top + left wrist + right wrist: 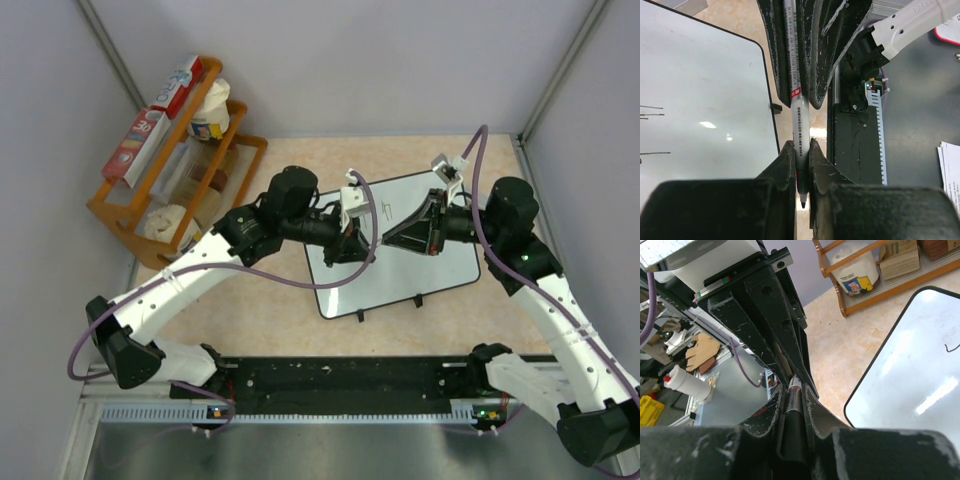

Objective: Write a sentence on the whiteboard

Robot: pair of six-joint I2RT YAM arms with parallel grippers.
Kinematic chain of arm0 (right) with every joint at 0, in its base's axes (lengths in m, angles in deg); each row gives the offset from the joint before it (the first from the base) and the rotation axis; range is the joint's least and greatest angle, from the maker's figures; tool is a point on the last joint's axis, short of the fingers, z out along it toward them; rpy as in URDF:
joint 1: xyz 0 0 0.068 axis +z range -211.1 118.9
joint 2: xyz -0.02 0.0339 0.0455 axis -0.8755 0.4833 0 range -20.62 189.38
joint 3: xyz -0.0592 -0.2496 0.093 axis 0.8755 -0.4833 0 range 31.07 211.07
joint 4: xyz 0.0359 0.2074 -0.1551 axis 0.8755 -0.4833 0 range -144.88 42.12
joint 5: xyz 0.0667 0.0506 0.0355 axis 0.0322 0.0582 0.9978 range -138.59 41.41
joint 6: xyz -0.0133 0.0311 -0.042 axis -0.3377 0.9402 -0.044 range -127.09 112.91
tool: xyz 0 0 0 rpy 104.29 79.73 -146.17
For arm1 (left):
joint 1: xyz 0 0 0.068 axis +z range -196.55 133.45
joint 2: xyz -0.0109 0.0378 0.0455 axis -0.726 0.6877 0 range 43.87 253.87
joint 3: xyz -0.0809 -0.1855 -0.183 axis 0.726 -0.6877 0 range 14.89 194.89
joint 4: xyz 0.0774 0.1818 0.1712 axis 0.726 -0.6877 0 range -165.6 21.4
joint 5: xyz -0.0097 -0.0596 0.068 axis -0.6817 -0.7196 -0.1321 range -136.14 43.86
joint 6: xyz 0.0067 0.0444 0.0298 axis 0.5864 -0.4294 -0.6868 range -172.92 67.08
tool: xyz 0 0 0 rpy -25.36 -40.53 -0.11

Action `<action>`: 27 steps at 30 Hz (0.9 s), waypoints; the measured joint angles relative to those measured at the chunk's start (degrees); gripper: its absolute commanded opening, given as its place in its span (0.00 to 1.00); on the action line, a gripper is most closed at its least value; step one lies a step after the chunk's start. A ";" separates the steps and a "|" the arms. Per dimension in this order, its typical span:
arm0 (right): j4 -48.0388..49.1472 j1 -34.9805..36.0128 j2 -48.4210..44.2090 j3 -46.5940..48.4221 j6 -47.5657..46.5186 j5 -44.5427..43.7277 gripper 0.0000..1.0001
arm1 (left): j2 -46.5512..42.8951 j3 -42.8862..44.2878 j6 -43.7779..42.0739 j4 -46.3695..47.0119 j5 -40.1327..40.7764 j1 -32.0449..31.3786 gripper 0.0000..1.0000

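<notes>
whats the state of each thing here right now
whiteboard: lying flat, mostly blank, a few dark strokes
left gripper: shut on the marker
right gripper: shut on the marker
marker: tip bare, held at once by both

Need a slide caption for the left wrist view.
Left fingers and right fingers both clamp one marker, with the whiteboard alongside bearing a few dark strokes.

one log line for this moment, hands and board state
left hand: shut on marker | right hand: shut on marker | whiteboard: few strokes only
</notes>
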 measured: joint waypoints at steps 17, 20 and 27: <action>-2.40 0.04 -0.09 -0.79 -0.74 -17.55 0.00 | -6.95 -19.43 12.70 12.70 4.52 13.35 0.75; -3.04 -1.27 -0.17 -2.47 -1.11 -23.67 0.00 | -10.54 -27.58 18.47 16.94 5.99 21.64 0.83; -4.55 -3.39 -2.38 -5.88 -1.60 -33.64 0.00 | -11.30 -36.68 26.62 25.27 7.50 31.89 0.87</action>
